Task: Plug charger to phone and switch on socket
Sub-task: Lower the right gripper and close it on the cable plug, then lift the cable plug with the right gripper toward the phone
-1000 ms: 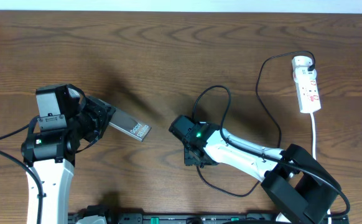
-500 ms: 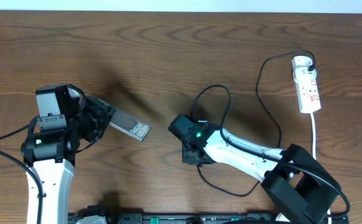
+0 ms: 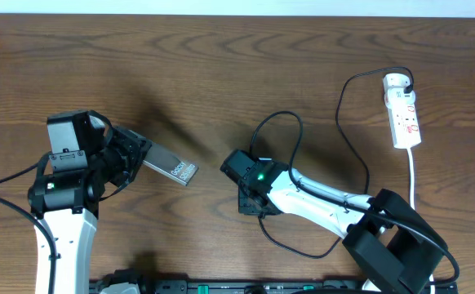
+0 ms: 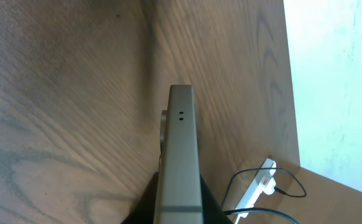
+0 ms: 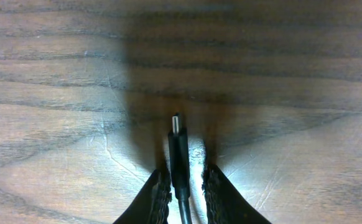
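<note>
Two grippers over the brown wooden table [image 3: 221, 73], the left held high, the right low. Left gripper [image 3: 138, 157] fully closed on one short end of the phone [image 3: 172, 168]; rest of the handset sticking out toward the table's middle, white Galaxy lettering at the free end; edge-on from the left wrist, two small holes in the grey rim.

Right gripper [image 5: 185, 174] pointed down at the wood near the table's middle, just right of the phone's free end but apart from it; between its fingers [image 5: 160, 196], the small plug tip of the charger [image 5: 178, 146], metal end pointing away from the wrist; jaws drawn in narrow around it, close against one side, a thin bright slit on the other; cannot tell whether truly pinched or only bracketed.

From there, thin black cable looping behind the right arm, then up and across to the black plug seated in the rounded top end of the socket [image 3: 403, 110]; strip lying near the far right of the table, well apart from both grippers; red switch marks on its face; white cord [image 3: 413, 175] trailing down toward the right arm's base.
</note>
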{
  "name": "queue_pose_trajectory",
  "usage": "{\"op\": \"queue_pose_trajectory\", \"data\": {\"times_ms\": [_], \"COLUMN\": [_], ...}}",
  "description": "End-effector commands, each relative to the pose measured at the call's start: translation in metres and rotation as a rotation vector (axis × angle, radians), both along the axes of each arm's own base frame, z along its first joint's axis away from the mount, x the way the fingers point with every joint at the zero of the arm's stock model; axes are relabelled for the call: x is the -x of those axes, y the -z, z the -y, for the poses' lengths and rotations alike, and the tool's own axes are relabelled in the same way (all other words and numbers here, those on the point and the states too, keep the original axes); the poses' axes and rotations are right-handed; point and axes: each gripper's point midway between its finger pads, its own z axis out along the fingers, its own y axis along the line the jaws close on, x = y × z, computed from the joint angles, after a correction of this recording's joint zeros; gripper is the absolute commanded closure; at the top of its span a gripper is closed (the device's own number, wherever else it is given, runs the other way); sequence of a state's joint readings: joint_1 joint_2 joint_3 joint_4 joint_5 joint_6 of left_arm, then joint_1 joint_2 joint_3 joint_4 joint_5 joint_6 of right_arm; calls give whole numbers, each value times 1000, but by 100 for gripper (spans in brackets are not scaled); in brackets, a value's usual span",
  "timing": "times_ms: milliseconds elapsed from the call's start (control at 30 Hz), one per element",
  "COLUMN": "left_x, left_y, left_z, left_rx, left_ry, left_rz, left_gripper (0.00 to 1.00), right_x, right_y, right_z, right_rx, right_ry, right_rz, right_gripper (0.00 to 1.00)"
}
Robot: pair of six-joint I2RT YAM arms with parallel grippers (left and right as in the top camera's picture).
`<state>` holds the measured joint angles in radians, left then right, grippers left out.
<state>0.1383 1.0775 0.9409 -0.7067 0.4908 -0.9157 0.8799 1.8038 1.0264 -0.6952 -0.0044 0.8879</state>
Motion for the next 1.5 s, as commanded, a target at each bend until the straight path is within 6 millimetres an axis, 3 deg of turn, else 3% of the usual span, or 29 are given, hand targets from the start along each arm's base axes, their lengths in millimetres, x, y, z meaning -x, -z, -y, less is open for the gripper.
{"op": "queue_pose_trajectory", "data": {"times_ms": [0, 433, 700, 867, 1067, 1167, 1300, 1400, 1467], "left_x": [-1, -1, -1, -1, -1, -1, -1, -1, -1], "left_y": [-5, -5, -5, -5, -5, -5, -6, -6, -6], "left_z": [2, 2, 2, 2, 2, 2, 2, 2, 4], "left_rx": [-2, -2, -2, -2, -5, -13, -13, -17, -23], "left_ry": [12, 12, 12, 12, 15, 24, 25, 35, 55], "left_rz": [20, 20, 20, 20, 22, 26, 27, 31, 40], "left_gripper": [93, 93, 93, 93, 93, 93, 93, 93, 93], "right_x": [6, 7, 2, -10, -44, -61, -71, -61, -52], "right_y": [9, 9, 7, -7, -44, -74, -121, -164, -187], "right_z": [1, 1, 3, 12, 19, 5, -31, -56, -62], "right_rx": [10, 10, 3, 1, -22, -125, -400, -684, -848], "right_ry": [-1, -1, 13, 27, 3, -74, -257, -440, -550], "right_rz": [-30, -31, -38, -73, -53, -41, -47, -72, -80], "right_gripper": [83, 99, 99, 99, 99, 99, 99, 99, 99]}}
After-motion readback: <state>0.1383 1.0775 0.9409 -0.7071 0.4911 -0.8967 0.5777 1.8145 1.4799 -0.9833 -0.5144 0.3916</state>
